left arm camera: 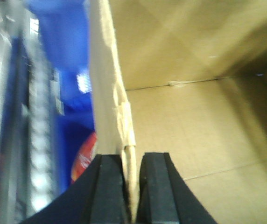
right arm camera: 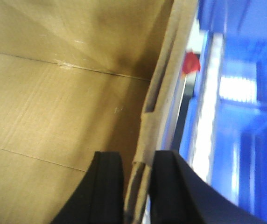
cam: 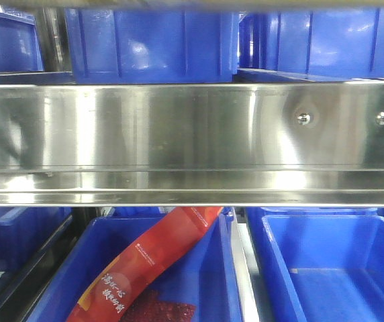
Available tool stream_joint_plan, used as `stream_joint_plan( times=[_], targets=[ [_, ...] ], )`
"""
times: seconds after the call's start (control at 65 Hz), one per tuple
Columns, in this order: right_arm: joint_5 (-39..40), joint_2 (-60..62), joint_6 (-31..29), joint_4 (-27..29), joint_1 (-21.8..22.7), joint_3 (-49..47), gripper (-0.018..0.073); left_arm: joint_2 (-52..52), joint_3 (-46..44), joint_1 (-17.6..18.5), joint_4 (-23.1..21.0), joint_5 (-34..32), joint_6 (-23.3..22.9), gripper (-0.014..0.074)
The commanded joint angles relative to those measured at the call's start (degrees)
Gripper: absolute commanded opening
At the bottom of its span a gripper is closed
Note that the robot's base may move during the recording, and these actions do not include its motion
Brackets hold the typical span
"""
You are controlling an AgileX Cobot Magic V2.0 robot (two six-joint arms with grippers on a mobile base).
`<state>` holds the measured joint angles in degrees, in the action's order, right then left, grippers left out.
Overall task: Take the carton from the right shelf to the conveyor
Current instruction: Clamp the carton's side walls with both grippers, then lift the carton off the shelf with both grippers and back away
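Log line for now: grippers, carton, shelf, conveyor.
left gripper: shut on carton wall | right gripper: shut on carton wall | right shelf: ahead | conveyor: not in view

You're looking at one stainless-steel front rail (cam: 178, 127) carrying two round screw heads (cam: 303, 119), with three blue bins (cam: 152, 40) on the level above it and at least three more on the level below, and one red printed packet (cam: 145, 268) in the middle lower one. Through the wrist cameras you get one cardboard carton (left arm camera: 194, 130) and two grippers, the left gripper (left arm camera: 132, 161) and the right gripper (right arm camera: 138, 161), each showing two black fingers (left arm camera: 110, 186)
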<state>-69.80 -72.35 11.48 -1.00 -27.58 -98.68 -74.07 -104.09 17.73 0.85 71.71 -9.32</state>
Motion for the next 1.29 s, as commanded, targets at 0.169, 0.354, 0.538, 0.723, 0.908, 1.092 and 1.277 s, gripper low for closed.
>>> stream_joint_plan(
  times=[0.169, 0.354, 0.538, 0.723, 0.908, 1.092, 1.277],
  targets=[
    [8.44, 0.98, -0.91, -2.73, 0.53, 1.83, -0.0067, 3.11, 4.97, 1.97, 3.07, -1.75, -1.38, -0.0016],
    [8.52, -0.41, -0.91, -2.58, 0.53, 1.83, -0.0067, 2.90, 5.12, 1.97, 3.20, -1.75, -1.38, -0.0016],
    [8.47, -0.60, -0.91, -2.58, 0.53, 1.83, -0.0067, 2.90, 5.12, 1.97, 3.20, -1.75, -1.38, -0.0016],
    [8.73, -0.60, -0.91, -2.58, 0.53, 1.83, -0.0067, 2.90, 5.12, 1.97, 3.44, -1.75, -1.38, -0.0016],
    [8.73, -0.60, -0.91, -2.58, 0.53, 1.83, -0.0067, 2.90, 5.12, 1.97, 3.44, -1.75, -1.38, -0.0016],
    [8.73, -0.60, -0.91, -2.58, 0.53, 1.83, -0.0067, 2.90, 5.12, 1.97, 3.44, -1.75, -1.38, -0.0016],
    [8.73, -0.60, -0.91, -2.58, 0.53, 1.83, -0.0067, 2.90, 5.12, 1.97, 3.44, -1.75, -1.38, -0.0016]
  ],
)
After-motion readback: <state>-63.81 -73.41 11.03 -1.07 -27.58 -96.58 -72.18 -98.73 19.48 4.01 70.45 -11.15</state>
